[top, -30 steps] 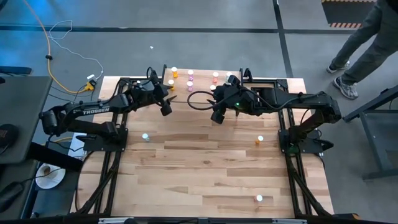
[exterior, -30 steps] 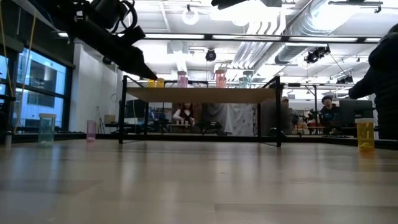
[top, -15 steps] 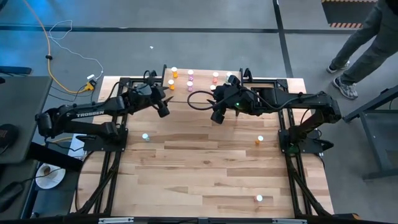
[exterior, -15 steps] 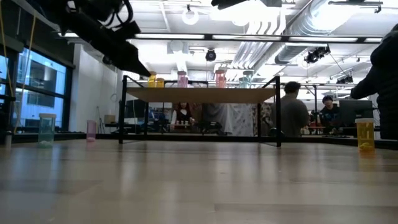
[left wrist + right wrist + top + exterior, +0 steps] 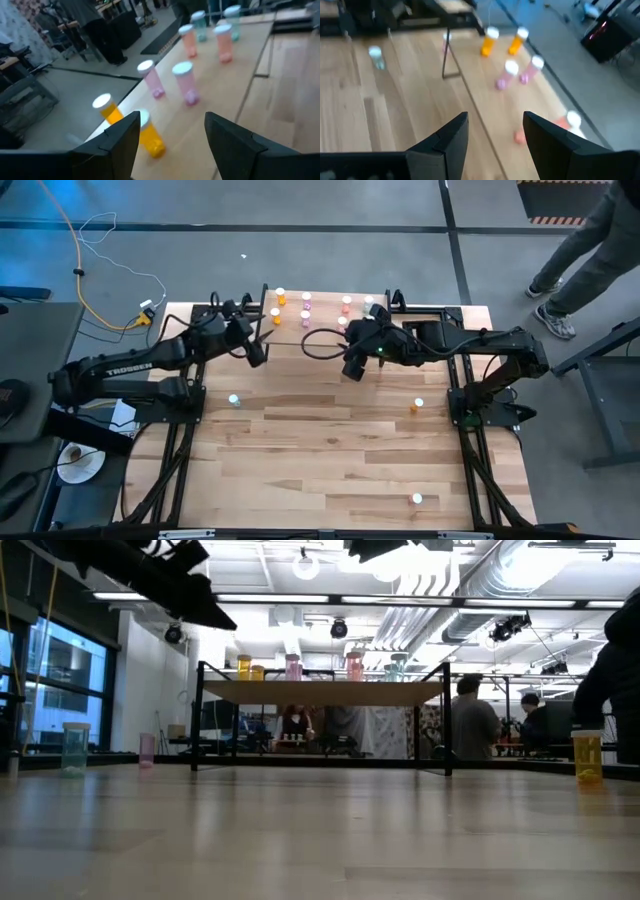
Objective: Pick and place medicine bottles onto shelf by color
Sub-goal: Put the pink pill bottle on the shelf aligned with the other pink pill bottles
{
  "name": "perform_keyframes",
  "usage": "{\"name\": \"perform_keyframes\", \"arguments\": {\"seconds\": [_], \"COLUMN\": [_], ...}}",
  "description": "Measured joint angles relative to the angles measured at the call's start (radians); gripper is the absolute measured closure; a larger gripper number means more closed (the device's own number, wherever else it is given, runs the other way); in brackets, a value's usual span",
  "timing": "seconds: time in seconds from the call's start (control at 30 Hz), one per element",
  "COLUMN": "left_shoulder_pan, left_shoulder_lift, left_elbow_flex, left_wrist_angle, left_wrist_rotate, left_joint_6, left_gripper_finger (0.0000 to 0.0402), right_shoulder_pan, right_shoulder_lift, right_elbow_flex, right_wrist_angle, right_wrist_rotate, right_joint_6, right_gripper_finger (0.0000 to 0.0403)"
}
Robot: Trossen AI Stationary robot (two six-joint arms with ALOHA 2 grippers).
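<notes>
While right gripper (image 5: pixel 349 368) holds station, left gripper (image 5: pixel 257 352) retreated from shelf (image 5: pixel 325 317); both jaws part open.

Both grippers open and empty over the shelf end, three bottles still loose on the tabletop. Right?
Not three: the views together show four loose bottles on the table: teal, pink, orange and one near the front edge. The rest holds: left gripper and right gripper are open and empty by the shelf.

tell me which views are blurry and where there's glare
Left wrist view: soft all over, the orange bottles nearest the open left gripper smeared. Right wrist view: the bottles on the shelf are soft too. Low view: bright ceiling lights, sheen on the table. High view: even and clear.
</notes>
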Motion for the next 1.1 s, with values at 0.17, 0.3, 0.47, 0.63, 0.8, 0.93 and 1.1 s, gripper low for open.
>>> {"name": "perform_keyframes", "arguments": {"seconds": [0.17, 0.3, 0.47, 0.63, 0.8, 0.93, 1.1], "left_shoulder_pan": [-0.069, -0.132, -0.202, -0.265, -0.332, -0.39, -0.454], "left_shoulder_lift": [-0.038, -0.07, -0.108, -0.13, -0.132, -0.132, -0.132], "left_elbow_flex": [0.0, 0.0, 0.0, 0.0, 0.0, 0.0, 0.0], "left_wrist_angle": [0.0, -0.013, -0.095, -0.174, -0.194, -0.198, -0.222], "left_wrist_rotate": [0.003, 0.001, -0.001, -0.001, -0.001, -0.001, -0.016], "left_joint_6": [-0.006, -0.021, -0.1, -0.181, -0.248, -0.284, -0.32], "left_gripper_finger": [0.0188, 0.0188, 0.0188, 0.0188, 0.0188, 0.0188, 0.0188], "right_shoulder_pan": [0.014, 0.032, 0.065, 0.101, 0.141, 0.18, 0.243], "right_shoulder_lift": [0.0, 0.0, 0.0, 0.0, -0.003, -0.006, -0.006], "right_elbow_flex": [0.0, 0.0, 0.0, 0.0, -0.113, -0.18, -0.227], "right_wrist_angle": [-0.126, -0.189, -0.22, -0.25, -0.261, -0.275, -0.275], "right_wrist_rotate": [-0.003, 0.0, 0.0, 0.0, 0.03, 0.041, 0.041], "right_joint_6": [0.099, 0.15, 0.181, 0.236, 0.329, 0.419, 0.529], "right_gripper_finger": [0.0221, 0.0221, 0.0221, 0.0221, 0.0221, 0.0221, 0.0221]}}
